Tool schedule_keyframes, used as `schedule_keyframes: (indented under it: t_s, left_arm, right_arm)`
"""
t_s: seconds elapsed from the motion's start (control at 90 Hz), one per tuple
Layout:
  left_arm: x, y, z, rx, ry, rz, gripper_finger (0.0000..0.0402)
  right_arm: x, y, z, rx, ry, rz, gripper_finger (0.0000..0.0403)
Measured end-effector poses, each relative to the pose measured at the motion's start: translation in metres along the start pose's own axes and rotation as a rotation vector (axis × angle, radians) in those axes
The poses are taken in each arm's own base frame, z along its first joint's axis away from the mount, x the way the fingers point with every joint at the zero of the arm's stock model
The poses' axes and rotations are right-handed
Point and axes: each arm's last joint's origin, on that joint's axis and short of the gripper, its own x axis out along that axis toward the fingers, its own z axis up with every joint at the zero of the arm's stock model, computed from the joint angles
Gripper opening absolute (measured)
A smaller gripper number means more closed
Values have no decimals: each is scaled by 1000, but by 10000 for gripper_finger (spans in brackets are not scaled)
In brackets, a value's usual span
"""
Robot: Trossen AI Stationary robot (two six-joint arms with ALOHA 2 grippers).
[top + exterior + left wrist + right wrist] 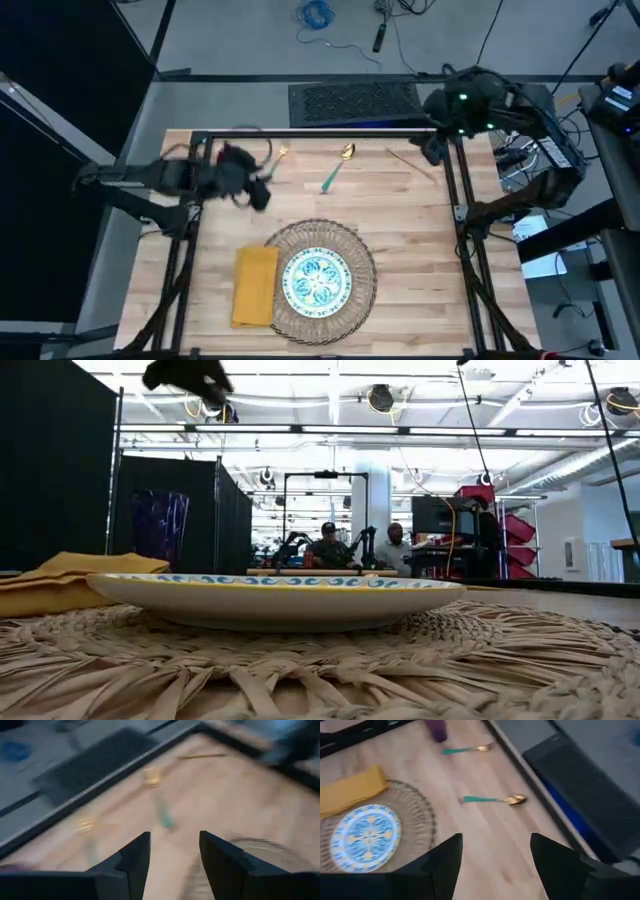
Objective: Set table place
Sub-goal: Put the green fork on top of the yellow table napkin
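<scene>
Wood: plank table (410, 215) carries the whole setting; one table.
Mat: one round wicker mat (358, 258) lies near the front edge, at the middle.
Plate: one white plate (316, 279) with teal pattern sits centred on the mat.
Napkin: one yellow napkin (254, 286) lies just beside the plate, overlapping the mat's rim on the left arm's side.
Spoon: one, gold bowl and teal handle (336, 167), lies bare on the planks near the far edge, well apart from the mat.
Fork: one (468, 749), teal-handled, lies near the far edge towards the left arm.
Cup: one purple cup (436, 729), seen in the right wrist view beside the fork; hidden under the left arm in the high view.
Left gripper: (172, 862) hangs above the far left part of the table, fingers spread, grasping nothing, facing the cutlery.
Right gripper: (496, 857) waits over the far right corner, fingers parted and empty.
Risk: a flat, thin fork handle is likely to slip or skate across the planks if the fingers close off-centre.
Risk: the cup stands close to the fork, so a low approach by the left arm could knock it over.
Risk: dragging cutlery towards the mat could catch the wicker rim and shift plate or napkin.
</scene>
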Motion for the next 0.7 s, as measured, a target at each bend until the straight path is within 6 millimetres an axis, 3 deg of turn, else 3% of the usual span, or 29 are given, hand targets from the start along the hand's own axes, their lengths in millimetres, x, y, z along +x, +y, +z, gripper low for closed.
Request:
schedule_keyframes:
  t_s: [0.189, 0.333, 0.544, 0.611, 0.7]
  left_arm:
    - [-12, 29, 26, 42, 22, 94, 153]
    - [-35, 53, 45, 39, 16, 208, 153]
    - [-44, 61, 54, 26, -15, 246, 153]
    - [-36, 59, 53, 34, -24, 231, 153]
    - [-8, 47, 51, 63, -4, 125, 153]
  right_arm:
    - [-23, -2, -12, -32, -60, -7, 219]
    - [-17, -2, -23, -42, -15, -9, 219]
    - [29, -3, -62, -56, 104, -7, 219]
    - [52, -3, -77, -38, 43, 17, 219]
    - [86, 0, -98, -7, -55, 133, 219]
